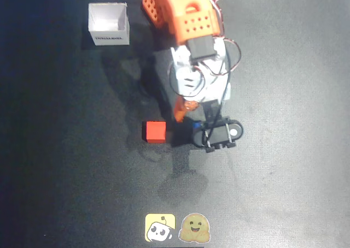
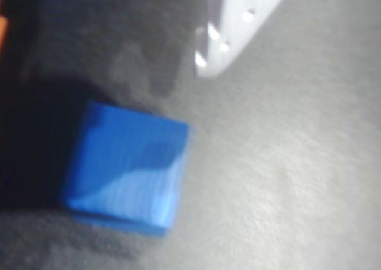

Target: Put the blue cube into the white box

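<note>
1. In the overhead view we see the orange and white arm [image 1: 188, 35] reaching from the top edge toward 6 o'clock over the black table [image 1: 295, 166].
2. The gripper [image 1: 186, 122] sits near the picture's middle. A sliver of the blue cube [image 1: 195, 124] shows at its tip, beside the black camera mount [image 1: 221, 134].
3. In the wrist view the blue cube [image 2: 128, 166] lies on the table, blurred, with one white finger [image 2: 229, 26] at 1 o'clock from it and apart from it.
4. We cannot tell how wide the jaws stand; they do not grip the cube.
5. The red cube [image 1: 155, 132] lies at 9 o'clock from the gripper, just beside it.
6. The white box [image 1: 109, 23] stands open at 11 o'clock, well apart from both cubes, its lettered side facing 6 o'clock.
7. Two stickers [image 1: 178, 228] lie at the bottom edge.
</note>
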Available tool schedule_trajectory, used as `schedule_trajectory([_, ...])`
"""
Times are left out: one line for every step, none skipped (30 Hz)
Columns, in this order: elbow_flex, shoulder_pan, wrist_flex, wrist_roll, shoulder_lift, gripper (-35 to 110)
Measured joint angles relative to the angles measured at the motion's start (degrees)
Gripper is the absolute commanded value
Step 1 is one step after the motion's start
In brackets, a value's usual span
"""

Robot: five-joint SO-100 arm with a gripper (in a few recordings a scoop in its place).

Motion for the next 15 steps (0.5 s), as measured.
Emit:
schedule_trajectory([-0.26, 0.26, -0.26, 0.09, -0.7, 26])
schedule_trajectory([-0.79, 0.35, -0.35, 0.44, -1.58, 26])
schedule_trajectory([-1.23, 0.26, -0.62, 0.62, -2.55, 26])
schedule_trajectory([-1.41, -0.09, -1.05, 0.62, -3.34, 26])
schedule_trajectory([-1.41, -0.53, -1.58, 0.62, -3.96, 26])
schedule_trajectory([-1.41, -0.7, -2.29, 0.97, -4.39, 26])
schedule_trajectory([-1.41, -0.79, -2.64, 1.32, -4.75, 26])
schedule_trajectory([-1.58, -0.79, -3.08, 1.58, -5.19, 26])
schedule_trajectory([-1.67, -0.7, -3.25, 1.85, -5.8, 26])
schedule_trajectory([-1.76, -0.79, -3.69, 2.29, -6.33, 26])
schedule_trajectory([-1.76, -1.05, -4.13, 2.55, -6.59, 26])
schedule_trajectory([-1.76, -1.41, -4.57, 2.72, -7.12, 26])
schedule_trajectory([-1.76, -1.67, -5.1, 2.9, -7.65, 26])
schedule_trajectory([-1.85, -1.76, -5.62, 2.99, -8.35, 26])
schedule_trajectory([-1.85, -1.76, -6.33, 3.34, -8.88, 26])
